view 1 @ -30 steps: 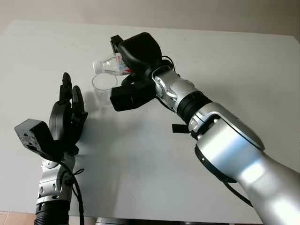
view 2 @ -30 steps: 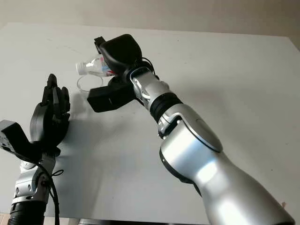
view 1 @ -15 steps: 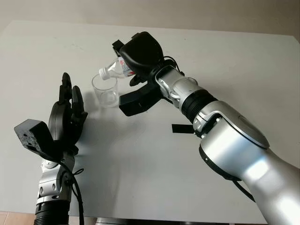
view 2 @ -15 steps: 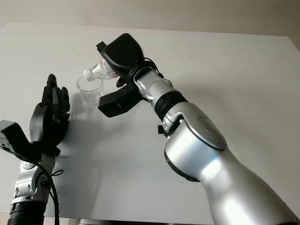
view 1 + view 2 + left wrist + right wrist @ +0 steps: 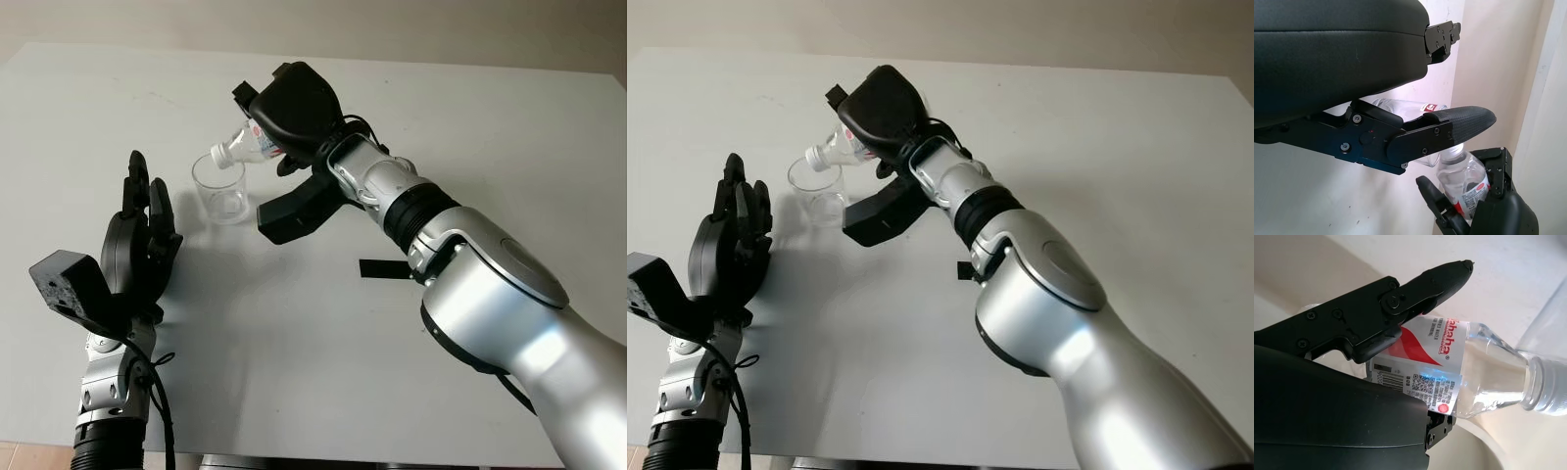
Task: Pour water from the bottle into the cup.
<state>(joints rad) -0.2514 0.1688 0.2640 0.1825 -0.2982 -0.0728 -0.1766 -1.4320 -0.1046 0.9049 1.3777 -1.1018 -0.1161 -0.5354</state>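
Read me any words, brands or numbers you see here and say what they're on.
"ahaha": red brand letters, first part hidden, on the bottle label, held in the right robot hand.
Small line above the brand: partly readable, "WATER FOR DRINKING".
Barcode and QR code on the label: digits unreadable.
Left robot hand: no text.

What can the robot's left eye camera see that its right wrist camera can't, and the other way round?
Left eye view: the open left hand raised near the clear plastic cup, and a small black strip on the table.

Right wrist view: the bottle's red and white label close up, with its barcode and square code.

Both: the clear plastic water bottle, tilted with its neck over the cup, gripped by the black right hand.
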